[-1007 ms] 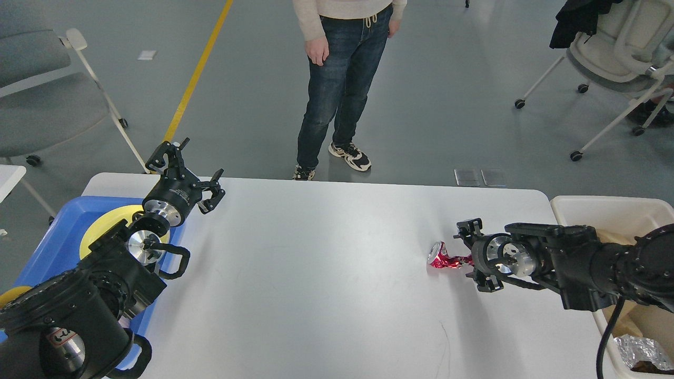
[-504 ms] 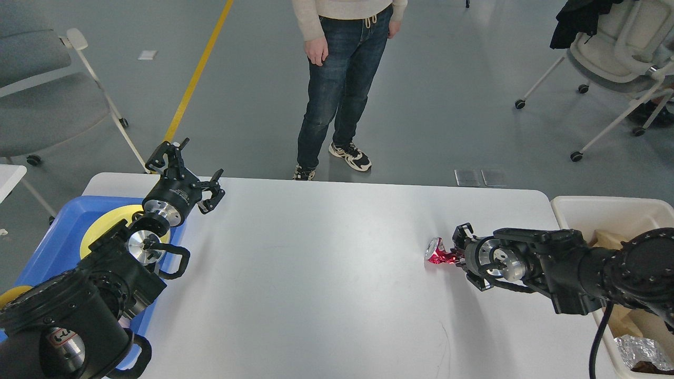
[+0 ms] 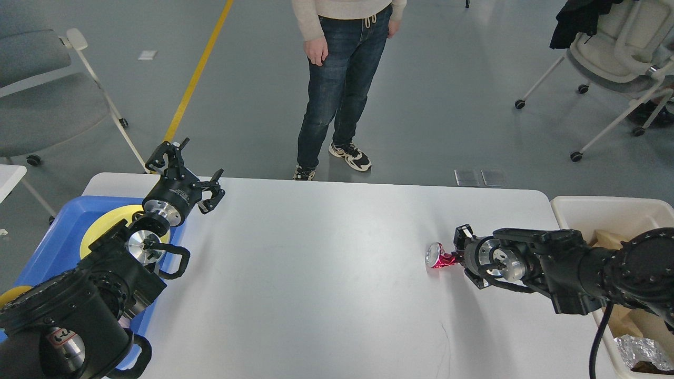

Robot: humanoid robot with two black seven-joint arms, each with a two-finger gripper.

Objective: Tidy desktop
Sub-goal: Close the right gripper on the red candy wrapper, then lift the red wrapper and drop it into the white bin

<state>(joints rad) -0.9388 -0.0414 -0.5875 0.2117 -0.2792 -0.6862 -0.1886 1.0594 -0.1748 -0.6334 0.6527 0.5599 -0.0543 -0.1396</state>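
The white desktop (image 3: 316, 273) fills the lower middle of the head view. A crushed red can (image 3: 439, 257) lies right of centre, its silver end facing left. My right gripper (image 3: 457, 258) comes in from the right, low over the desktop, and its fingers are closed on the can's right end. My left gripper (image 3: 188, 169) is open and empty. It is held above the desktop's far left corner, beside the blue tray (image 3: 47, 252).
The blue tray holds a yellow plate (image 3: 100, 231) at the left edge. An off-white bin (image 3: 605, 208) with brown paper and foil stands at the right edge. A person (image 3: 342, 79) stands beyond the far edge. Wheeled chairs stand at the far left and far right.
My right gripper closed on the can. The can shifted slightly and turned its silver end more toward me. The left arm has not moved.
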